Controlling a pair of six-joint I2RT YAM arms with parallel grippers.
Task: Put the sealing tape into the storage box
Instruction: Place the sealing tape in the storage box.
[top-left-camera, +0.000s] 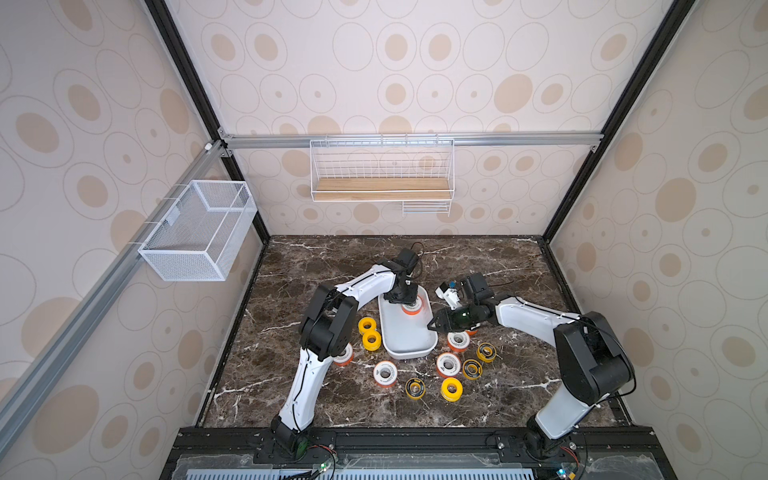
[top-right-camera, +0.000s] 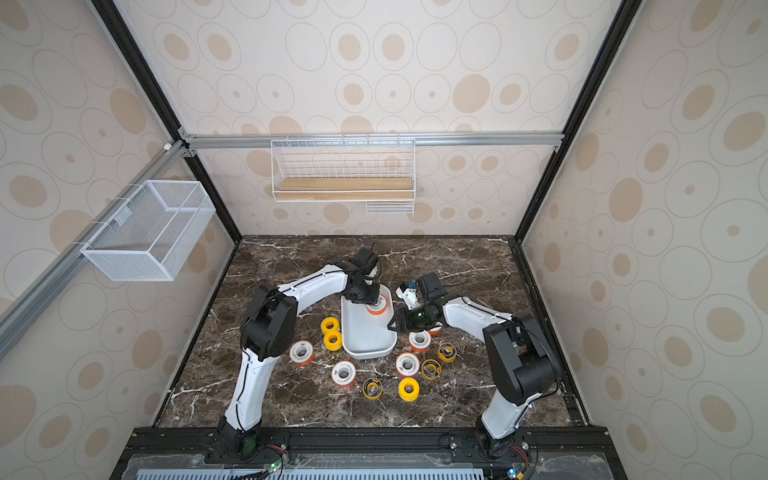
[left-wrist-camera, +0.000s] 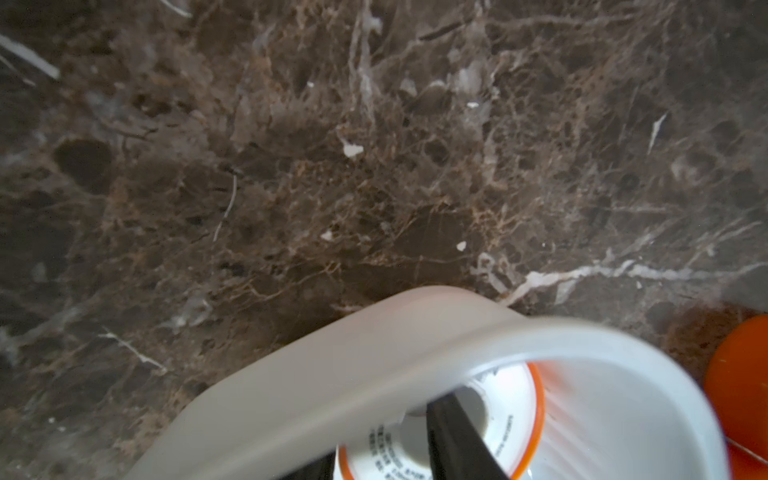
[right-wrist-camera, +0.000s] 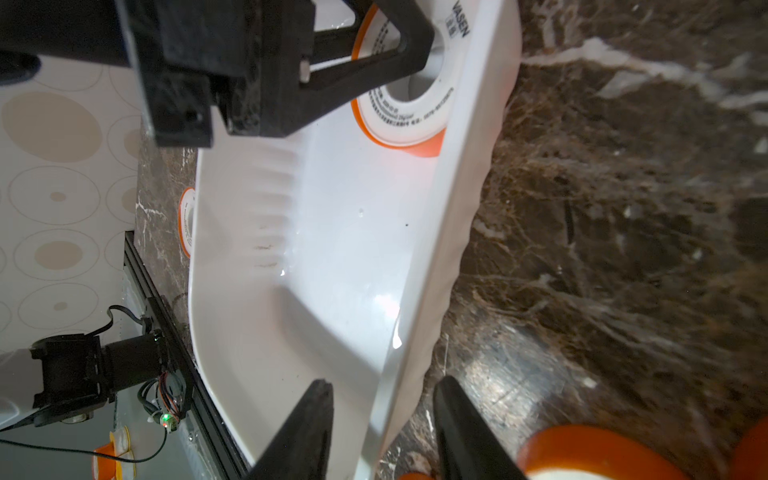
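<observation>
On the dark marble tabletop (top-left-camera: 519, 270) the white storage box (top-left-camera: 405, 338) sits near the centre, the right gripper (right-wrist-camera: 382, 419) parted astride its wall facing the tabletop's right edge, the left gripper (top-left-camera: 406, 302) straddling the orange-rimmed spool (right-wrist-camera: 403, 124) at the box's far end, grip unclear, the other spools (top-left-camera: 384, 372) loose around its near end.

left arm (top-left-camera: 303, 386) rises from its base at the near edge, left elbow (top-left-camera: 328, 324) bent high, left forearm (top-left-camera: 365, 286) angled inward and away. left gripper (top-left-camera: 407, 305) points straight down; one dark finger (left-wrist-camera: 453, 436) shows in the left wrist view, the second barely in frame, spacing not readable. right arm (top-left-camera: 552, 419) mirrors it, right elbow (top-left-camera: 590, 357) up, right forearm (top-left-camera: 528, 318) reaching inward. right gripper (top-left-camera: 432, 326) is low and tilted, aimed toward the left arm, its two fingers (right-wrist-camera: 311, 424) parted with a clear gap.
</observation>
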